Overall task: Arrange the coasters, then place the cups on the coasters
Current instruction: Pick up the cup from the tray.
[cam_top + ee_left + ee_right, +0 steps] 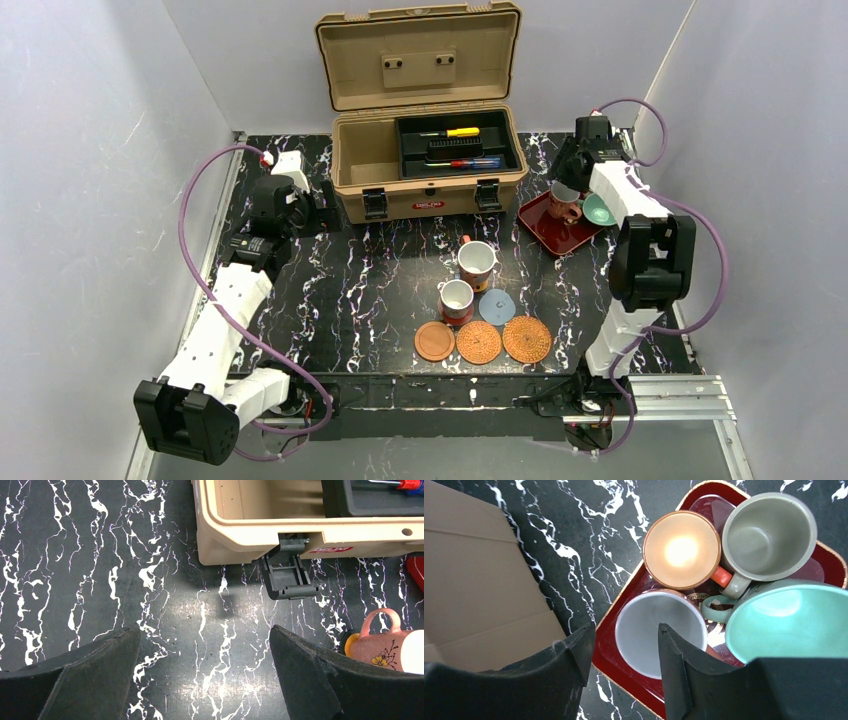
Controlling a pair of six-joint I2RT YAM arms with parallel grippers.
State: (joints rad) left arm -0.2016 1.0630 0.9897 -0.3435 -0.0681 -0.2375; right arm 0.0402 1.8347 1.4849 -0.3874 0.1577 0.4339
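Note:
Four coasters lie near the front: a smooth brown one [434, 341], two woven ones [478, 342] [526, 339] and a blue-grey one [497, 305]. One reddish mug [457, 300] stands on a pinkish disc. Another mug [477, 262] [385, 650] has an orange-and-black edge [351, 643] showing under it. On the dark red tray [606, 652] stand a white-inside mug [644, 630], an orange cup [681, 550], a grey-olive cup [769, 535] and a teal cup [789, 625]. My right gripper [624, 630] [567, 188] straddles the white mug's left rim, one finger inside and one outside, with a gap still showing. My left gripper [205, 645] [318, 215] is open over bare table.
An open tan toolbox [430, 150] [260, 525] stands at the back centre, with screwdrivers in its black insert. Its front latch [287, 572] hangs down near my left gripper, and its side wall [479, 565] is close to my right gripper's left. Grey walls enclose the table.

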